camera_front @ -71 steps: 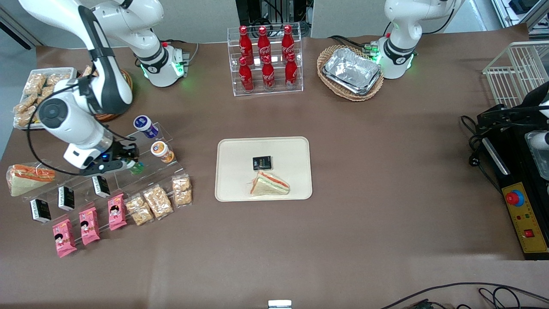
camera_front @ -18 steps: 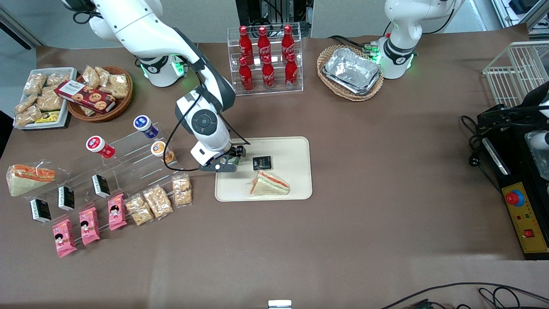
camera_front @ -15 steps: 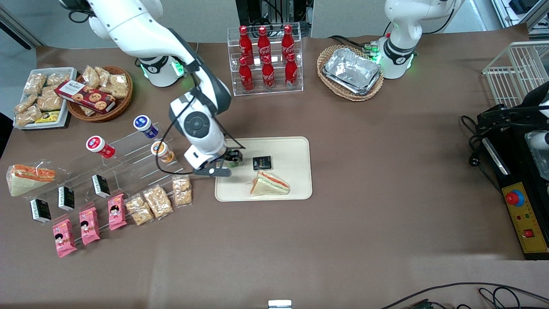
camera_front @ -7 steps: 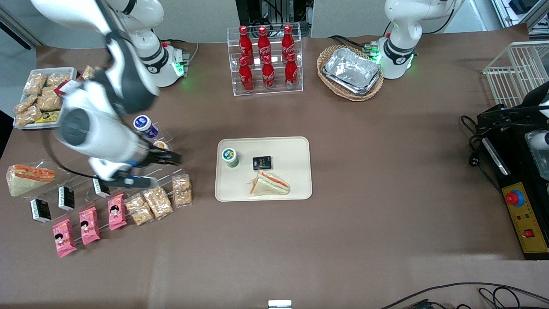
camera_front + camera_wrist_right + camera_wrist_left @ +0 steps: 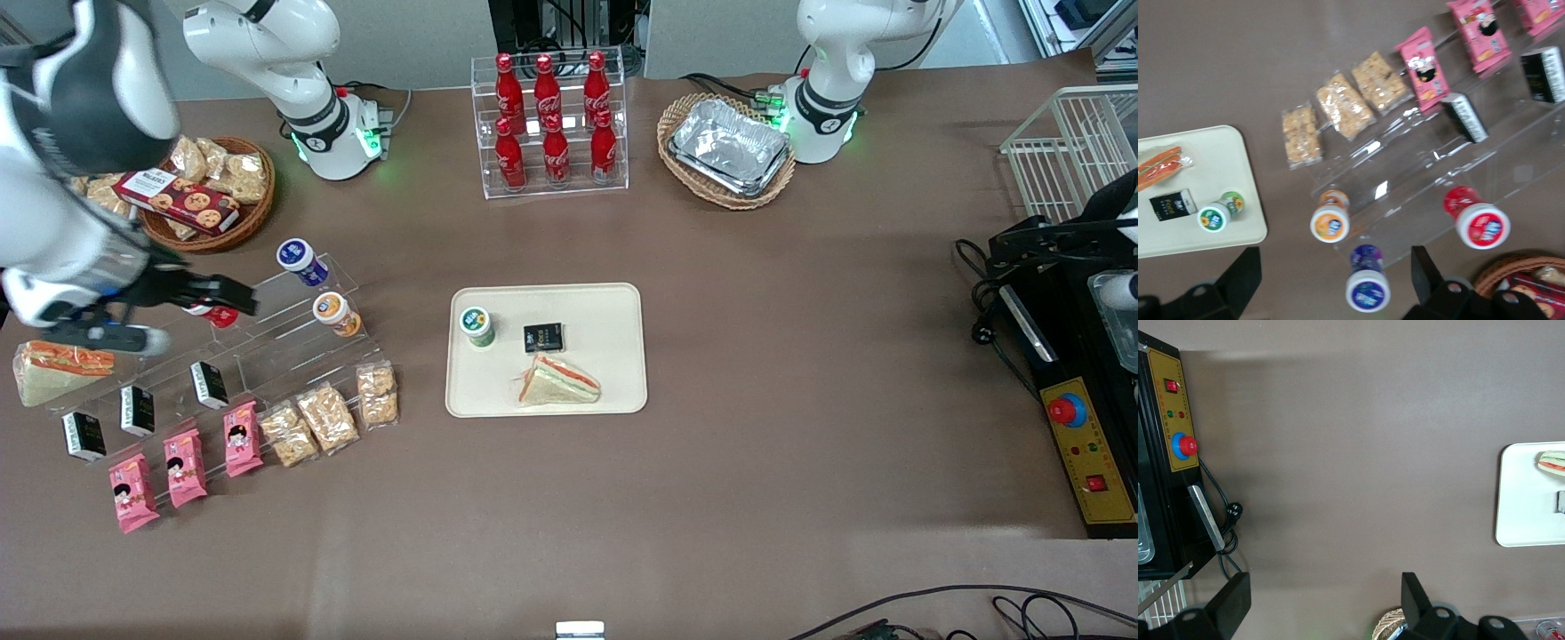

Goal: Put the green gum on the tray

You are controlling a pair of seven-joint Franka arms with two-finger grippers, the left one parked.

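Front view: end effector (image 5: pixel 182 309) partly blurred

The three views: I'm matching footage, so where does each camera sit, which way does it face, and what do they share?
Front view: high, facing both arms, looking down on the table; the gripper, open, hangs over the clear rack.
Right wrist view: above the rack, looking down; fingers show.
Left wrist view: looks down on bare table; fingers show.
Shared: the tray in all three; the green gum in two.
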